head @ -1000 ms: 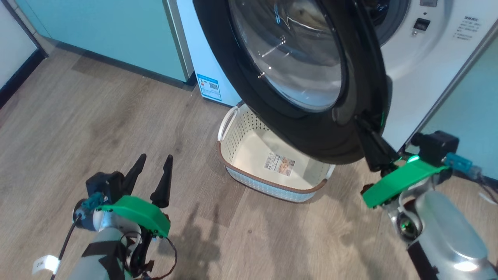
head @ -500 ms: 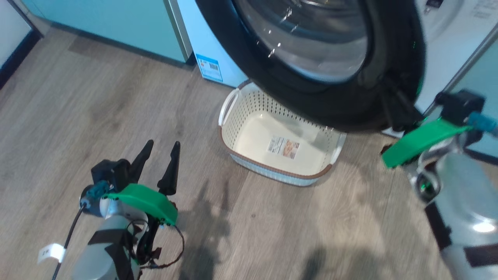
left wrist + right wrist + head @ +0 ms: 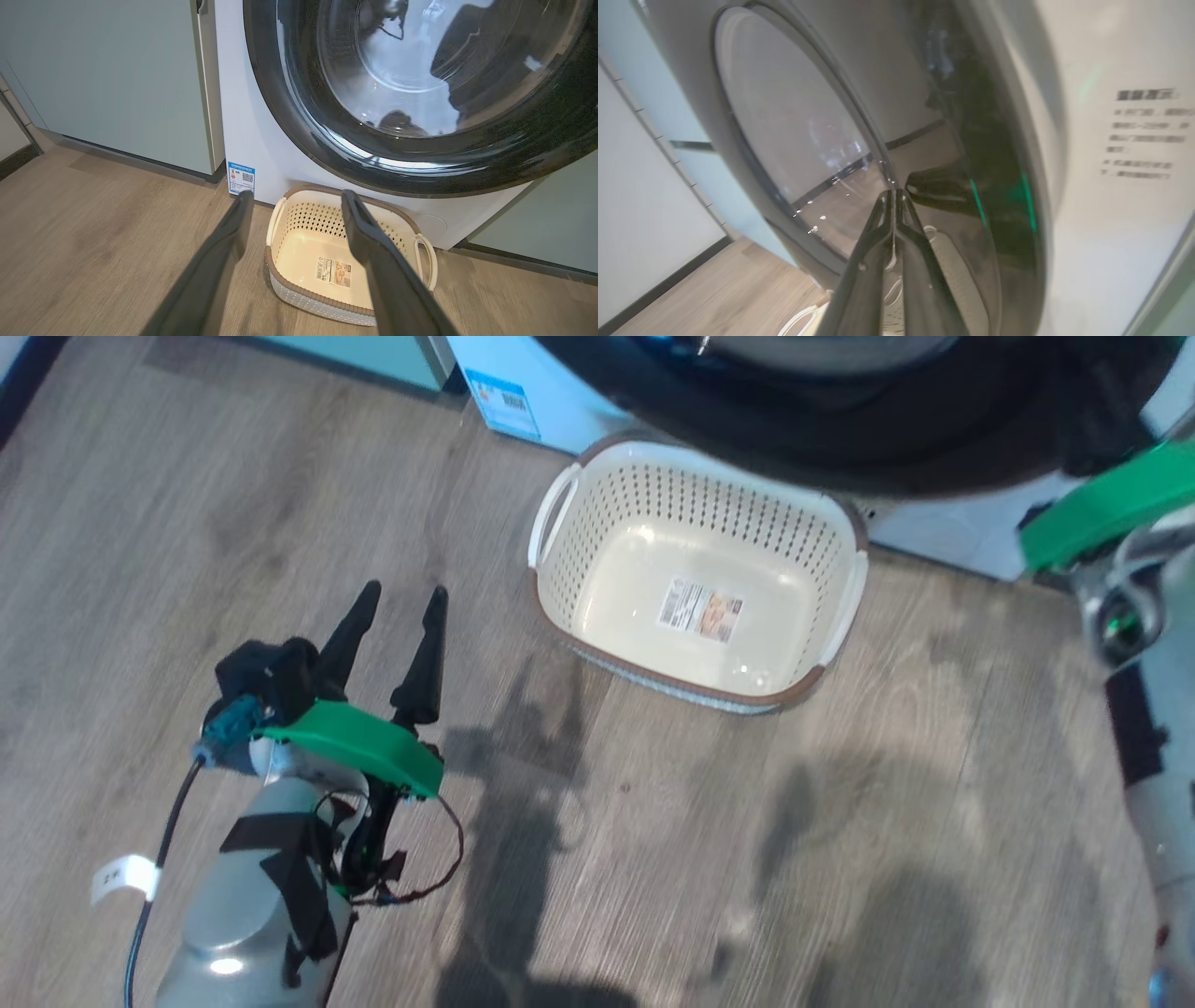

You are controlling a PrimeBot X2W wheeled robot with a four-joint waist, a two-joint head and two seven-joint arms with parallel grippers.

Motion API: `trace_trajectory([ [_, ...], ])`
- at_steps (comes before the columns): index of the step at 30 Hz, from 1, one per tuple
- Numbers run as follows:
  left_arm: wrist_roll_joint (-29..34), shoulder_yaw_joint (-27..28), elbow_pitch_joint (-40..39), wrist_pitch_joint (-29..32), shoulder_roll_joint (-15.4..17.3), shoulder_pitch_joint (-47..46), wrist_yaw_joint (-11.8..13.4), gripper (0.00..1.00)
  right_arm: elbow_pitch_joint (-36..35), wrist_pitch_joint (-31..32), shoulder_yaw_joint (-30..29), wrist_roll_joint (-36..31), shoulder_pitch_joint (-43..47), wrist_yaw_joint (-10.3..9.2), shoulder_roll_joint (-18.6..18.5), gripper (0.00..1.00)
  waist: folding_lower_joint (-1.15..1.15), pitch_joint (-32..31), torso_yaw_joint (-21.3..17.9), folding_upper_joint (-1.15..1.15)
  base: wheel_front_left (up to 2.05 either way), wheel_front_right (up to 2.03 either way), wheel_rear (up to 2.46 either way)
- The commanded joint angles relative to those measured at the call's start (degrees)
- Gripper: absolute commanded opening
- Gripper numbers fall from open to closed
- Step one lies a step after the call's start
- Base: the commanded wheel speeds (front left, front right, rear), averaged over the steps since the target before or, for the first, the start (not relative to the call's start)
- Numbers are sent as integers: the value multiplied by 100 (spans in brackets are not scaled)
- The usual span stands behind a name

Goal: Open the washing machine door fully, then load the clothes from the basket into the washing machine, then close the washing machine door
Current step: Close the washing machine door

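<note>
The basket (image 3: pixel 560 504) stands on the floor below the washing machine door (image 3: pixel 840 439), and inside it I see nothing but a label; it also shows in the left wrist view (image 3: pixel 275 224). The clothes are out of view. My left gripper (image 3: pixel 401 602) hangs open and empty to the basket's left, pointing at it (image 3: pixel 296 200). My right gripper (image 3: pixel 894 196) is shut with nothing in it, its tips against the glossy black rim of the door (image 3: pixel 971 140). The door (image 3: pixel 289 116) lies close over the washing machine (image 3: pixel 238 116).
Pale teal cabinets (image 3: pixel 117 84) flank the washer on the left, and another panel (image 3: pixel 537 219) stands on the right. Wood floor (image 3: pixel 653 849) stretches in front of the basket. My right arm's green wrist cover (image 3: pixel 1111 504) sits at the right edge, beside the door.
The head camera has tilted down, so the whole picture slid up. The door has swung in toward the washer with my right gripper on its edge. My left arm has shifted a little.
</note>
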Motion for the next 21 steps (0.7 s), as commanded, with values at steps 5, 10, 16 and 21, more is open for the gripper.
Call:
trace_trajectory([
  [5, -62, 244, -209, -36, 138, -226, -7, 100, -31, -32, -160, -193, -583, 1, 60, 0, -1, 255, 31, 0, 0, 0, 0],
  [10, -60, 277, -202, -36, 119, -279, -7, 100, 66, -32, -390, -308, -865, 1, 60, 0, -1, 355, 50, 0, 0, 0, 0],
  [16, -65, 294, -214, -36, 102, -314, -7, 100, 65, -32, -752, -529, -1059, 1, 60, 0, -1, 440, 87, 0, 0, 0, 0],
  [21, -71, 290, -216, -36, 97, -339, -7, 100, 52, -32, -832, -563, -1137, 1, 60, 0, -1, 493, 100, 0, 0, 0, 0],
])
